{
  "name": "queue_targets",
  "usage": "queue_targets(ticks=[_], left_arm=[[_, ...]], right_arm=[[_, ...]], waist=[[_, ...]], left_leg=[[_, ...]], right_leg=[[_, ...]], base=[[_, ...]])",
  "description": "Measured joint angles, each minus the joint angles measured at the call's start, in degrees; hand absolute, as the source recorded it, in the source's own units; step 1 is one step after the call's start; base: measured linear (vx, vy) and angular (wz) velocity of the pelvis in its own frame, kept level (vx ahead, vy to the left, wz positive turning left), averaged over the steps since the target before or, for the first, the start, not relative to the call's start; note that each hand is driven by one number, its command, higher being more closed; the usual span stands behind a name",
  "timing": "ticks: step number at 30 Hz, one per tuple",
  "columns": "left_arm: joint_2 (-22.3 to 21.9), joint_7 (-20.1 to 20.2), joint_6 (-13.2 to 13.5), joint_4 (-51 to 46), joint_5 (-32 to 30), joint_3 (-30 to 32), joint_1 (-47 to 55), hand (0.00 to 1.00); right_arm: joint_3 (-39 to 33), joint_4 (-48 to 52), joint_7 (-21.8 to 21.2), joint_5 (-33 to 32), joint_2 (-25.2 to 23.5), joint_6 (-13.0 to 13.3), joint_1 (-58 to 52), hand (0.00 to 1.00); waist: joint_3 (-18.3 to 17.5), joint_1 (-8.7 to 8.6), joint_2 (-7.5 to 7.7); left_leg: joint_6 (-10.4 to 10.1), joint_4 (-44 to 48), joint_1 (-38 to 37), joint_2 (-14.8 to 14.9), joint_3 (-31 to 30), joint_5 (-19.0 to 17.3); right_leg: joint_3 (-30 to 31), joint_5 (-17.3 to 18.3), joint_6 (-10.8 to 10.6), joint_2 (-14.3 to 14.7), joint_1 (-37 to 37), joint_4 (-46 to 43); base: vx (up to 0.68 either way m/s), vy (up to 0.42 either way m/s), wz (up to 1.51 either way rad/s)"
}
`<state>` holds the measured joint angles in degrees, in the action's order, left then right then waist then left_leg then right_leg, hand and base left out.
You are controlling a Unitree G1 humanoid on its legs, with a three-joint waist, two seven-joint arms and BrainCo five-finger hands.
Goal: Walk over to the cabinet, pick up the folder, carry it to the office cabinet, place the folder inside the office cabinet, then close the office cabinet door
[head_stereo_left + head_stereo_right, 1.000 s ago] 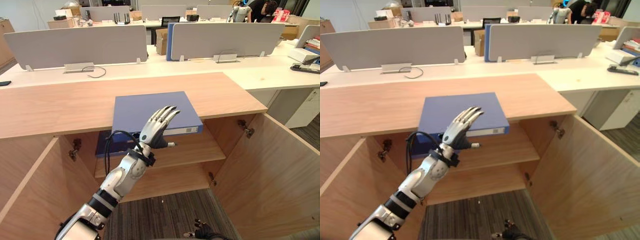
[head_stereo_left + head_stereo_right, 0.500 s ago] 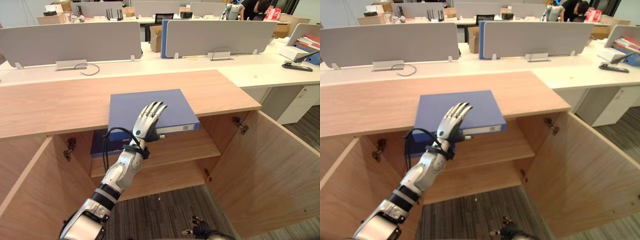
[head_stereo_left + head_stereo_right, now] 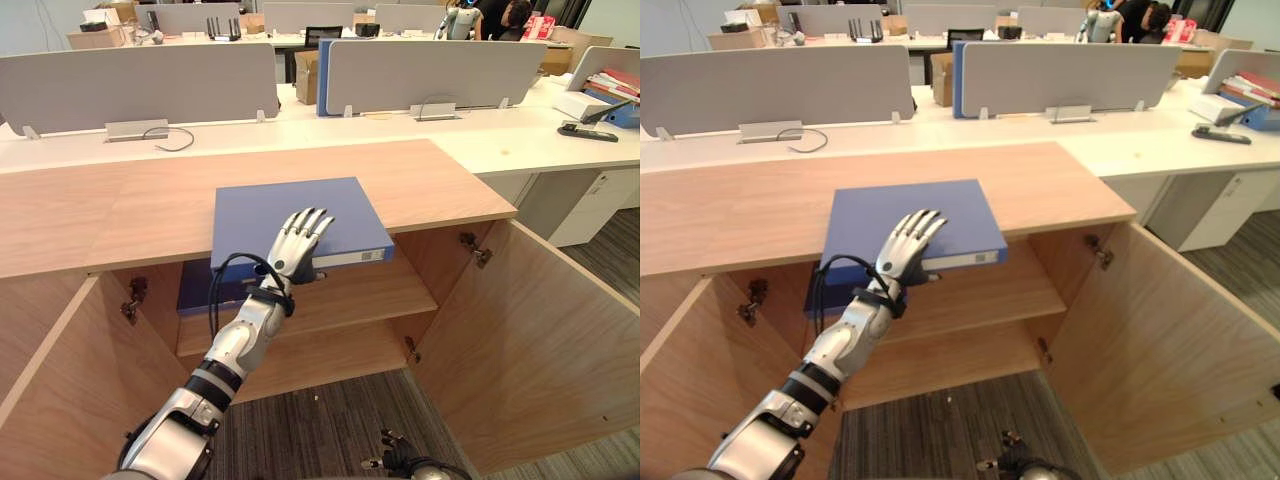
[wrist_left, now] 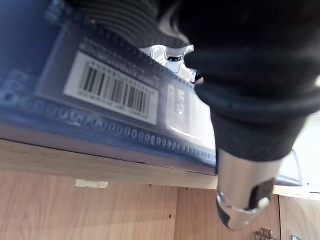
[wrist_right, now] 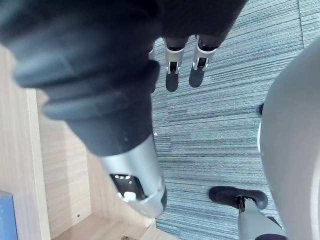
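Barely shifted, left hand (image 3: 298,243) stays flat-fingered over one blue folder (image 3: 270,210) — barcode label (image 4: 112,89) on its spine (print unreadable); second folder (image 3: 195,292) on shelf (image 3: 370,290); right hand (image 5: 171,70) hangs relaxed.

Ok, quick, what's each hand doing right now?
Left hand: open, straight fingers lying on top of the blue folder, thumb below its front edge.
Right hand: open, fingers relaxed, holding nothing.
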<state>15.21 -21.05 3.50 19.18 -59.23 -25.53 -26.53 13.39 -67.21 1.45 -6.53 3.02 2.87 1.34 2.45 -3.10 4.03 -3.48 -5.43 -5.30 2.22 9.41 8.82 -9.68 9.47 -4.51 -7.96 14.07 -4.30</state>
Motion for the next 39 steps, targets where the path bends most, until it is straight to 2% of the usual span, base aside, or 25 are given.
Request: queue_targets(ticks=[9,22,24,27,28,29,30,32,33,34,37,39], left_arm=[[3.1,-0.8,0.8,5.0,-2.3,-0.5,-4.6,1.0],[4.6,-2.4,0.3,4.9,-2.7,-0.5,-6.0,1.0],[4.0,-2.3,-0.3,2.5,-2.0,-0.1,-5.5,1.0],[0.8,-2.2,-0.9,-12.0,1.2,1.7,1.7,1.0],[-1.6,-2.2,-0.5,-19.3,2.7,1.7,5.8,1.0],[-4.5,-2.4,0.9,-25.3,6.0,1.6,9.6,1.0],[-5.9,-2.4,1.8,-27.8,8.1,1.4,11.1,1.0],[-9.6,-2.5,5.2,-35.5,19.0,1.2,15.3,1.0],[-11.4,-2.2,7.7,-39.4,28.5,1.6,17.4,1.0],[-12.0,-2.1,8.5,-40.7,32.2,2.2,18.3,1.0],[-13.6,-1.8,10.7,-44.8,45.6,7.0,23.7,1.0],[-14.2,-1.6,12.1,-49.2,55.2,13.6,29.8,1.0]], right_arm=[[0.8,-0.1,0.0,0.0,0.1,0.0,0.2,0.0],[1.7,-0.1,-0.1,0.0,0.2,0.1,0.3,0.0],[1.7,-0.1,0.0,0.0,0.2,0.1,0.3,0.0],[1.2,-0.2,0.2,-0.1,0.2,0.3,0.2,0.0],[0.2,-0.7,0.4,-0.2,0.2,0.4,0.2,0.0],[-1.0,-1.2,0.9,-0.8,0.1,0.5,0.1,0.0],[-1.0,-1.2,1.2,-1.5,0.1,0.5,-0.1,0.0],[-1.0,-0.3,2.5,-3.9,0.4,0.9,-1.0,0.0],[-1.0,1.4,3.3,-6.3,0.7,1.3,-2.0,0.0],[-1.0,3.0,3.6,-7.3,0.8,1.3,-2.6,0.0],[-1.1,16.1,4.8,-12.6,0.3,2.4,-7.7,0.0],[-1.4,31.8,5.4,-13.9,-0.7,3.7,-12.4,0.0]], waist=[[-0.1,-0.57,-0.18],[-0.3,-0.55,-0.35],[-0.2,-0.57,-0.35],[-0.4,-0.49,-0.41],[-0.3,-0.3,-0.45],[-0.3,0.08,-0.45],[-0.3,0.41,-0.47],[-0.5,1.0,-0.72],[-0.7,1.2,-1.06],[-0.8,1.31,-1.27],[-1.0,1.16,-1.99],[-0.9,1.24,-2.49]], left_leg=[[-0.1,0.0,-0.8,0.0,0.2,-0.1],[-0.3,0.0,-0.8,-0.1,-0.2,-0.2],[-0.3,0.0,-0.6,-0.1,-0.4,-0.2],[-0.3,0.0,0.0,-0.1,-0.8,-0.2],[-0.3,0.1,0.4,-0.1,-1.1,-0.1],[-0.3,0.1,0.5,-0.1,-1.1,-0.1],[-0.3,0.1,0.4,-0.1,-1.0,-0.1],[-0.4,0.1,0.4,0.1,-0.9,0.0],[-0.4,0.1,0.3,0.4,-0.6,0.1],[-0.5,0.1,0.3,0.6,-0.4,0.1],[-0.6,0.0,0.2,1.2,0.2,0.5],[-0.5,0.0,0.3,1.7,0.3,0.1]], right_leg=[[0.1,0.0,0.0,0.1,0.9,0.4],[-0.1,0.0,0.0,0.1,1.1,0.8],[-0.2,0.0,0.0,0.1,1.1,0.8],[-0.3,0.0,0.0,-0.1,0.8,0.9],[-0.3,0.0,0.0,-0.1,0.5,0.9],[-0.3,0.0,0.0,0.0,0.4,0.9],[-0.2,0.0,0.0,0.0,0.4,0.9],[-0.2,0.1,0.2,0.1,0.3,0.4],[0.2,0.3,0.5,0.3,-0.1,-0.3],[0.4,0.3,0.5,0.5,-0.4,-0.6],[0.7,0.4,0.6,1.1,-1.2,-1.7],[0.6,0.5,0.8,1.7,-1.7,-2.2]], base=[[0.0,0.0,0.0],[0.0,0.0,0.0],[-0.01,0.004,0.04],[0.0,0.001,0.07],[0.0,0.01,0.06],[0.0,0.013,0.04],[0.0,0.0,0.0],[-0.02,0.002,-0.02],[-0.06,-0.004,-0.08],[-0.06,-0.004,-0.15],[-0.09,-0.016,-0.11],[-0.12,-0.025,0.01]])
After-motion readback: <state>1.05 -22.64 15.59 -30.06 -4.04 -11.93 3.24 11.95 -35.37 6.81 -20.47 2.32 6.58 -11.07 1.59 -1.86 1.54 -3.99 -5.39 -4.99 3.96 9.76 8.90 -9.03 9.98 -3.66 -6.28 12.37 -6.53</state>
